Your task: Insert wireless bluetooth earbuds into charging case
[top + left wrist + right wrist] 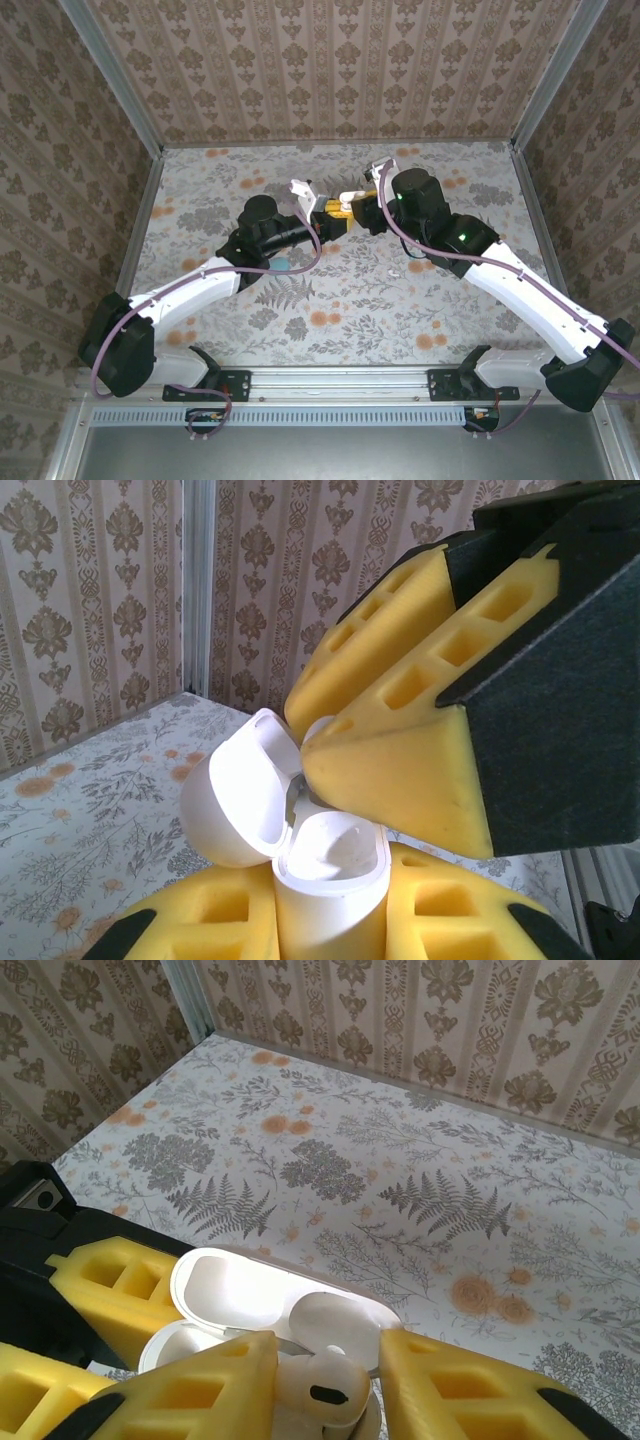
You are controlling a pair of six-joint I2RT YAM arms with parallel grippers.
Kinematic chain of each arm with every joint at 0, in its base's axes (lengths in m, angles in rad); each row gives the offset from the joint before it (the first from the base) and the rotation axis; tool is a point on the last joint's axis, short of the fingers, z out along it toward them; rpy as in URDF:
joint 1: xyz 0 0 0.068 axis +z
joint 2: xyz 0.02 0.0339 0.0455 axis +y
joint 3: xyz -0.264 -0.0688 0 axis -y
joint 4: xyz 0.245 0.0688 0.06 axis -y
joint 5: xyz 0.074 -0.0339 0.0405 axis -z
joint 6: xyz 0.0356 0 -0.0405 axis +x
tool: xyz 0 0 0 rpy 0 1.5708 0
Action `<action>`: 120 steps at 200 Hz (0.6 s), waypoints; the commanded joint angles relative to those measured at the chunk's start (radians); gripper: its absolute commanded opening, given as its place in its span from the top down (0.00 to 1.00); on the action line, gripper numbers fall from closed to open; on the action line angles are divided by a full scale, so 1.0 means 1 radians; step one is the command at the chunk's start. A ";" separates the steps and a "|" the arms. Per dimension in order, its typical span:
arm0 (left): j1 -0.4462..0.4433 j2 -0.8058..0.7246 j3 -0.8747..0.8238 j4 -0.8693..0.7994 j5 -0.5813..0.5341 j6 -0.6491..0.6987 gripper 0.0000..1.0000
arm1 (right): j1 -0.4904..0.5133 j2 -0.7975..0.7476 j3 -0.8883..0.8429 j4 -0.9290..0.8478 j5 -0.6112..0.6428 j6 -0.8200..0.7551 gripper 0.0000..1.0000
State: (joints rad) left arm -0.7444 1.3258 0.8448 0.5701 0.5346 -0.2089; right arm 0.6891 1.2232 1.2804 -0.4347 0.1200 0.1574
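Note:
The charging case is white and stands upright between the yellow foam fingers of my left gripper, which is shut on its body. Its lid hangs open to the left. In the right wrist view the open lid lies behind a white earbud. The earbud sits at the case's mouth between the fingers of my right gripper. It touches the left finger, and a thin gap separates it from the right finger. From above, both grippers meet above mid-table.
The floral tabletop stretches out behind the case, enclosed by patterned walls. A small teal item peeks out beside the left arm. A tiny whitish bit lies on the table under the right arm.

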 commanded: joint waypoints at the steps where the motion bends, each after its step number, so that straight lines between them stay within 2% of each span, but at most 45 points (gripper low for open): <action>1: 0.008 -0.045 0.006 0.080 -0.001 0.003 0.79 | 0.008 -0.020 -0.020 -0.021 -0.051 0.007 0.62; 35: 0.008 -0.056 0.002 0.065 0.002 0.031 0.79 | -0.002 -0.038 -0.004 -0.016 -0.123 0.064 0.50; 82: 0.008 -0.066 -0.005 0.043 0.021 0.082 0.79 | -0.079 -0.098 0.005 0.022 -0.282 0.241 0.35; 120: 0.009 -0.087 -0.017 0.035 0.027 0.136 0.79 | -0.145 -0.151 -0.006 0.063 -0.375 0.345 0.34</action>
State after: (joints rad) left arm -0.7437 1.2774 0.8333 0.5766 0.5388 -0.1326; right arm 0.5762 1.1168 1.2797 -0.4137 -0.1612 0.3969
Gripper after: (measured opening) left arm 0.213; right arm 0.664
